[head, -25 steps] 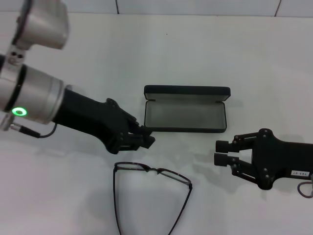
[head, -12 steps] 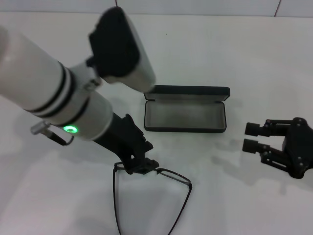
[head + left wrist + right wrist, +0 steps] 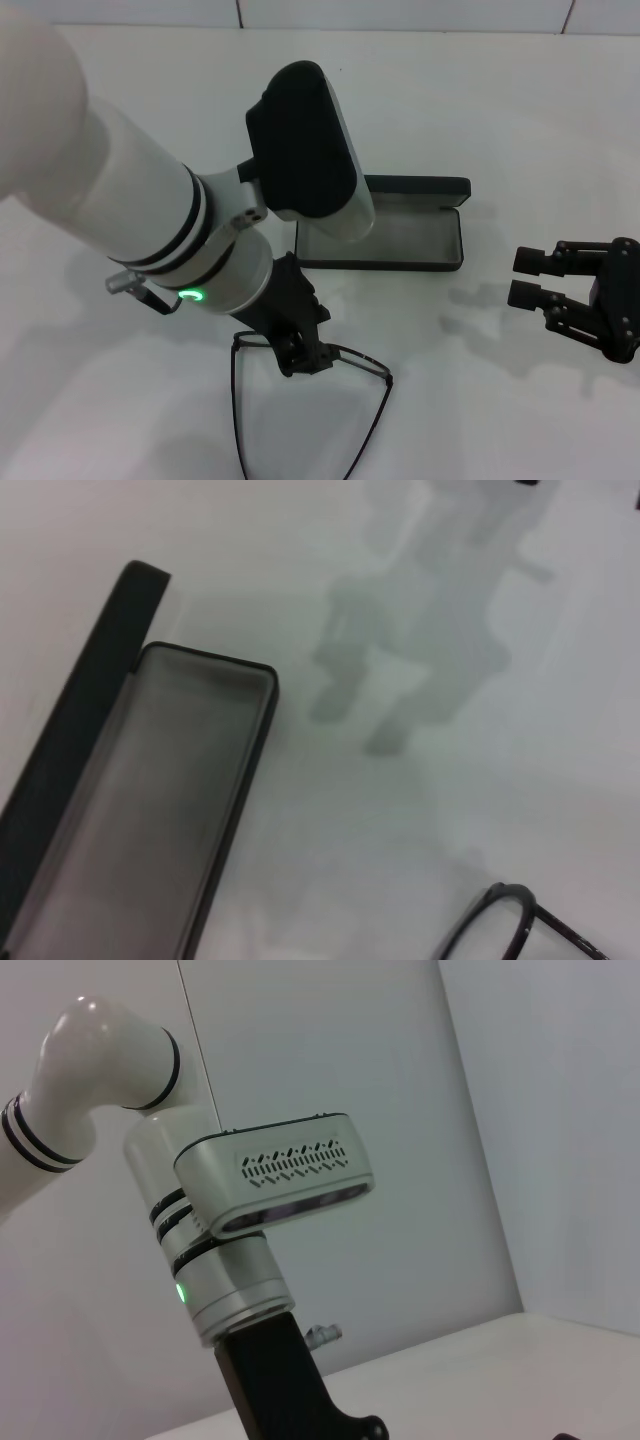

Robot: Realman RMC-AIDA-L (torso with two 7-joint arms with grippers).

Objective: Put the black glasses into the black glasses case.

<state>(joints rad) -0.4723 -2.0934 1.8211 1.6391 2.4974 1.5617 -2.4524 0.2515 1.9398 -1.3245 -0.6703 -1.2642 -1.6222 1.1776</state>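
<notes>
Left gripper [image 3: 303, 352] found low over the front bar of the black glasses [image 3: 310, 400], at or just above the bridge; finger spacing could not be told, nor any firm contact. Glasses lying flat on the white table [image 3: 520, 130], lenses toward the case, temple arms spread toward the robot. One lens rim seen at the edge of the left wrist view. Black glasses case [image 3: 420, 232] open just beyond the glasses, lid propped up behind, grey lining bare, nothing inside.

Right gripper [image 3: 528, 278] idle, well to the right of the case, fingers parted, holding nothing.

Step judged: reach for the frame, pickup not yet made. Next move judged to need a pinch on the thin bar, a lift, then a short carry to the open tray.
</notes>
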